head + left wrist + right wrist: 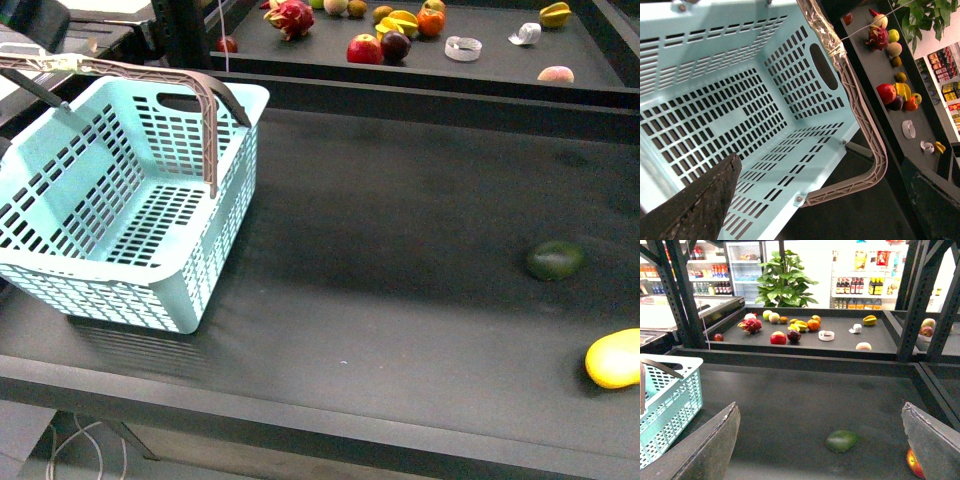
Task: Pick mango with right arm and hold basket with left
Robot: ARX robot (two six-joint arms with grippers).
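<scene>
We saw the mango lying on the dark table at the far right of the front view, close to the table's near edge and partly cut off by the frame. The right gripper hung above the table with its jaws spread wide and nothing between them. In the right wrist view only a red-and-yellow sliver showed beside one finger. It was mostly hidden, so we could not tell whether that was the mango. It lay outside the gap between the jaws, off to one side.

The dark green fruit lay on the same table near the mango, a little further back and further in. In the right wrist view it sat below the open jaws, nearer to their gap than the sliver was. Bare table lay around both fruits.

The basket stood well apart from them, at the left end of the table. The left gripper hovered over its empty inside, jaws wide and holding nothing. One grey-brown handle showed between the fingers; we could not tell whether they touched it.

Behind the table, the rear shelf carried a dragon fruit, a red apple and other fruit.
</scene>
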